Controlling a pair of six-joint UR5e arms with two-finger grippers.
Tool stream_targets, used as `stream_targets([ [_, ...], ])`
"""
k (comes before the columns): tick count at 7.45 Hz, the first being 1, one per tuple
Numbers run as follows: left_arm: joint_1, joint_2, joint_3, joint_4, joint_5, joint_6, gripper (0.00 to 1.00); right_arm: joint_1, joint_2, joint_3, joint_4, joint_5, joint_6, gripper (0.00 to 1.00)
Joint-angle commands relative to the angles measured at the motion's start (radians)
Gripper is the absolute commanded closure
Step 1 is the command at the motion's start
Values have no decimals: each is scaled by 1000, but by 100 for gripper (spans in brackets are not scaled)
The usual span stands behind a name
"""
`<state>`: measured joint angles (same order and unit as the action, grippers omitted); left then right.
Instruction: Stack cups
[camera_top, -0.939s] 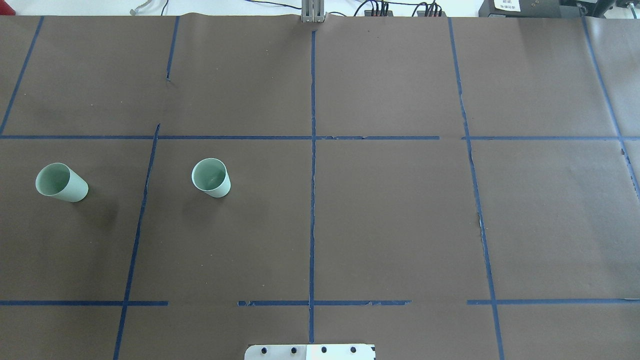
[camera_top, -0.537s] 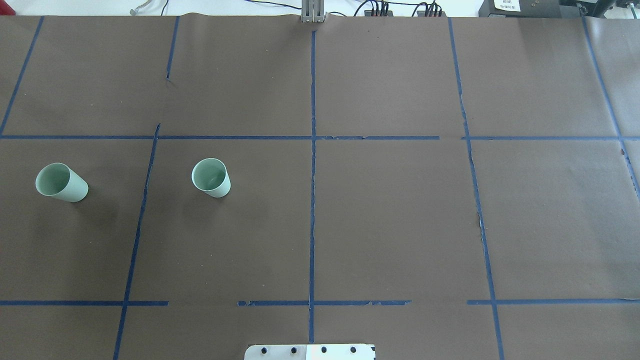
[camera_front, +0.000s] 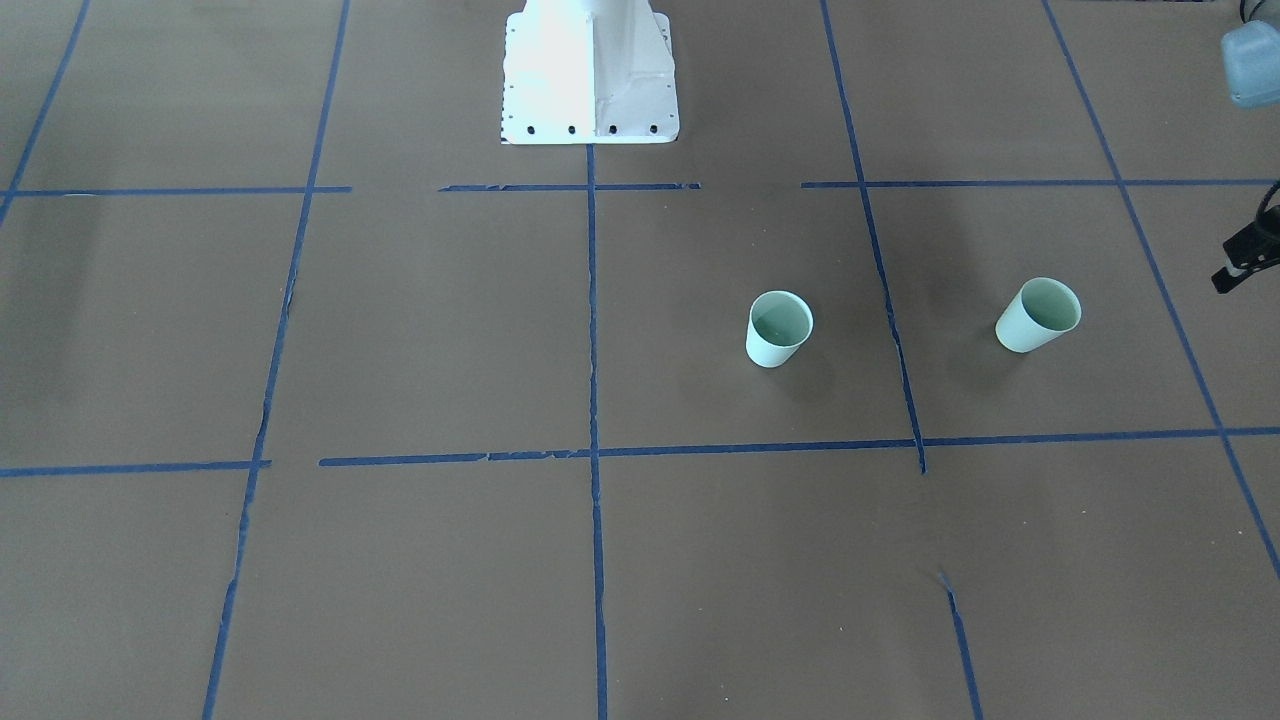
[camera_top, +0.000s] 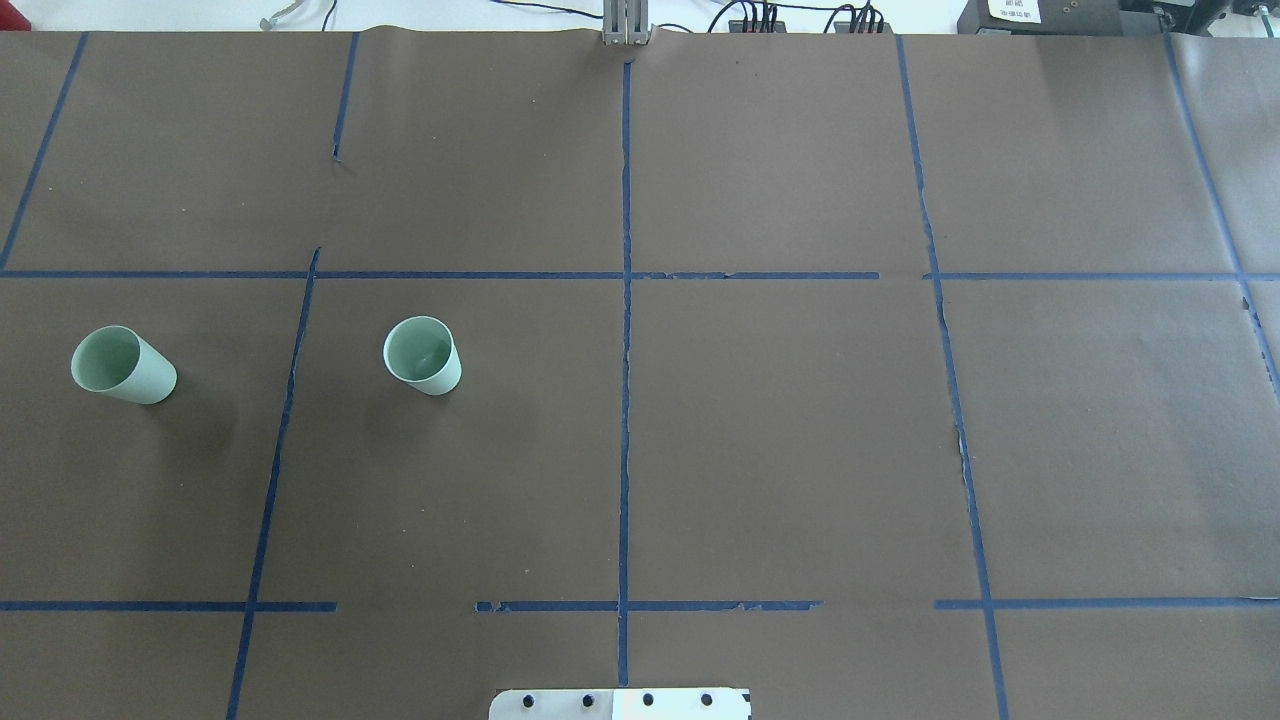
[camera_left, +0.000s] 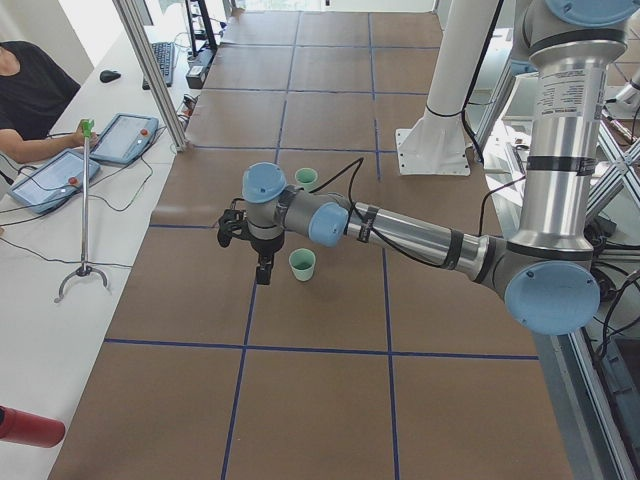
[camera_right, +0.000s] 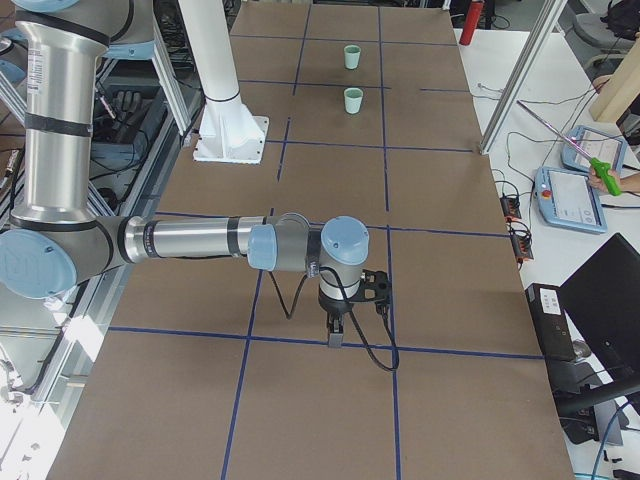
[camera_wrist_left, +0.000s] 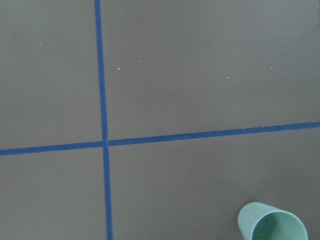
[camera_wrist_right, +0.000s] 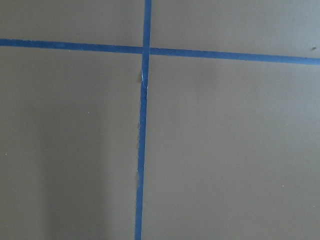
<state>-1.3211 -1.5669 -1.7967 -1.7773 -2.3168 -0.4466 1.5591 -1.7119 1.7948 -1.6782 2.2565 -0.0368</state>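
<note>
No text, brand, number or sign is legible in any view. A white label (camera_top: 1012, 9) on the dark box (camera_top: 1060, 18) beyond the far edge of the bench (camera_top: 800, 450) carries print too small to read; the screens of the operators' tablets (camera_left: 128, 138) are likewise indistinct.
</note>
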Motion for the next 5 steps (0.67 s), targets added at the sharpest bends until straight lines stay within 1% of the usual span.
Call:
stream_targets([
  [1,161,103,37,-352,45,-315,0,1,0,0,0,0,0,0],
  [2,184,110,51,-375,45,-332,0,-1,0,0,0,0,0,0],
  [5,244,93,103,-378,47,-342,0,1,0,0,0,0,0,0],
])
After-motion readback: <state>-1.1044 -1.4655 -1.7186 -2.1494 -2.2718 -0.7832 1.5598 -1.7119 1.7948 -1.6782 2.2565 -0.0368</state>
